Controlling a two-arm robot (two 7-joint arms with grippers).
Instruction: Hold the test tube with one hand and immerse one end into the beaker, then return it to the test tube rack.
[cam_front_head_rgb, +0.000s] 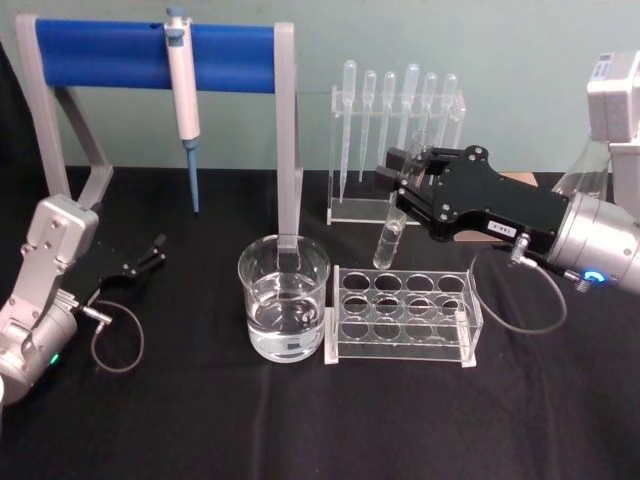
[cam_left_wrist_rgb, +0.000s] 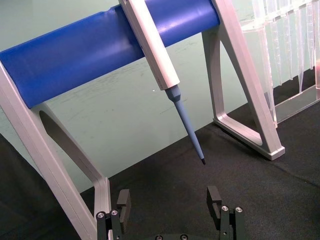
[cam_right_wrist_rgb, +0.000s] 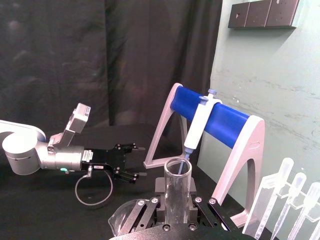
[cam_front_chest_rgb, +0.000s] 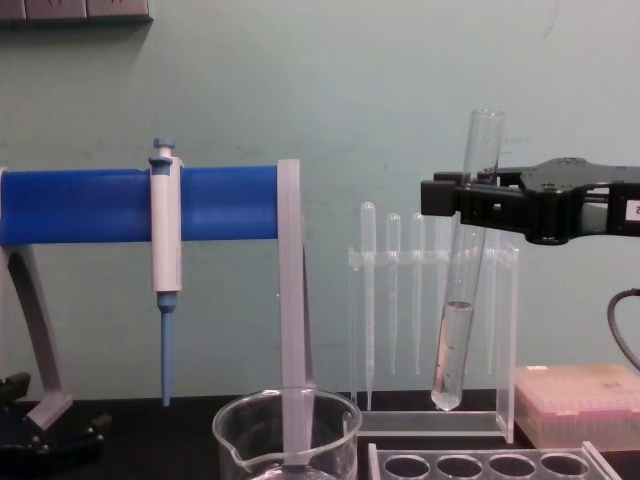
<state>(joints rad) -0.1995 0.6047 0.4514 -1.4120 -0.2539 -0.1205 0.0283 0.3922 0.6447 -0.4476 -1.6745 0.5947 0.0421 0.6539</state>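
Note:
My right gripper (cam_front_head_rgb: 400, 192) is shut on the upper part of the test tube (cam_front_head_rgb: 388, 243). The tube hangs nearly upright in the air, over the far edge of the white rack (cam_front_head_rgb: 400, 315) and to the right of the beaker (cam_front_head_rgb: 246, 278). In the chest view the test tube (cam_front_chest_rgb: 466, 290) holds a little clear liquid at its rounded bottom, which sits about level with the beaker (cam_front_chest_rgb: 287, 432) rim and well to its right. The beaker is about half full of water. My left gripper (cam_front_head_rgb: 150, 255) rests open low over the cloth at the far left, holding nothing.
A white-and-blue pipettor (cam_front_head_rgb: 182, 90) hangs from a blue-barred stand (cam_front_head_rgb: 100, 55) behind the beaker. A clear stand of plastic pipettes (cam_front_head_rgb: 395, 140) is behind the tube. A pink-topped box (cam_front_chest_rgb: 580, 405) sits at the right. Black cloth covers the table.

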